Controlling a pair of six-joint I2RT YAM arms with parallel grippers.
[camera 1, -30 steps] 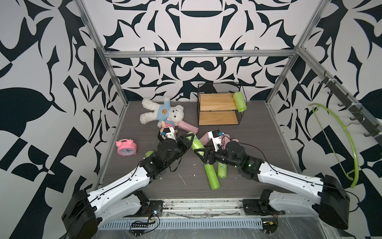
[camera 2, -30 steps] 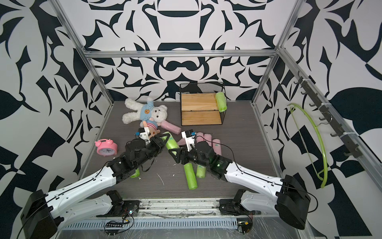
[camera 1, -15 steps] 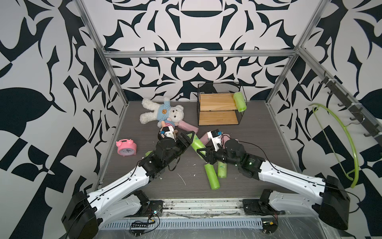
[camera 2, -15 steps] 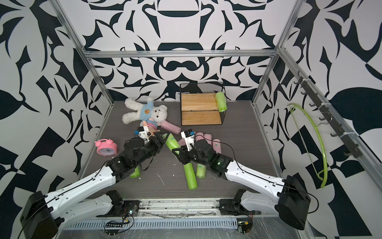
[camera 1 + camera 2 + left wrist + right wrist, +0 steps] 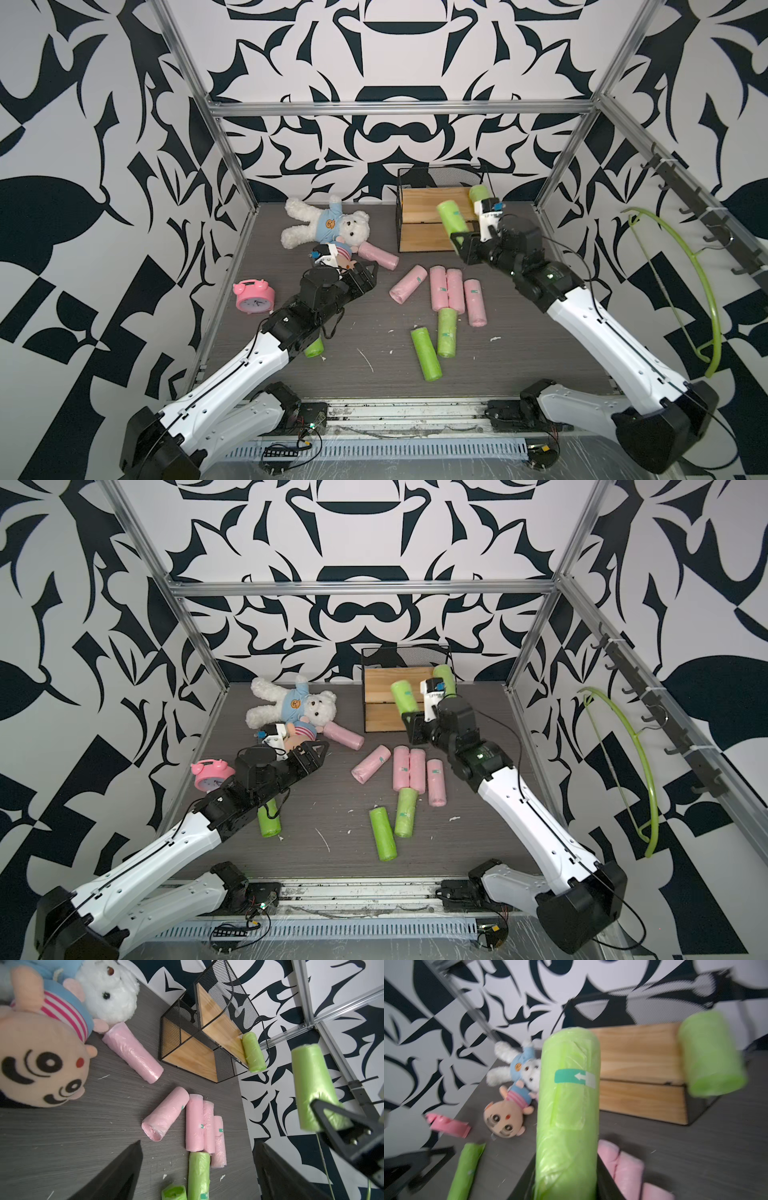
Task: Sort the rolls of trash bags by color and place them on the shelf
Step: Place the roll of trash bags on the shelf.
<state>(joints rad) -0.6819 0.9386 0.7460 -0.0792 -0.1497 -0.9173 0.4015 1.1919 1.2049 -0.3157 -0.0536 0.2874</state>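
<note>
My right gripper [image 5: 461,241] is shut on the lower end of a lime green roll [image 5: 452,218], held tilted in the air just in front of the shelf [image 5: 419,199]; the right wrist view shows the same roll [image 5: 566,1105] between the jaws. Another green roll [image 5: 478,193] lies at the right end of the upper board. My left gripper [image 5: 372,270] hangs open and empty over the floor near the dolls. Several pink rolls [image 5: 455,291] lie mid-floor, one more pink roll [image 5: 378,256] beside the teddy. Green rolls [image 5: 426,353] lie nearer the front, one [image 5: 313,347] under my left arm.
A white teddy bear [image 5: 322,224] and a round-faced doll [image 5: 41,1059] lie at the back left. A pink alarm clock [image 5: 254,296] stands by the left wall. A green hanger [image 5: 685,282] hangs from hooks on the right wall.
My left gripper opened and let go of the green roll. My right gripper shut on it and carried it up and back, from mid-floor to the front of the shelf.
</note>
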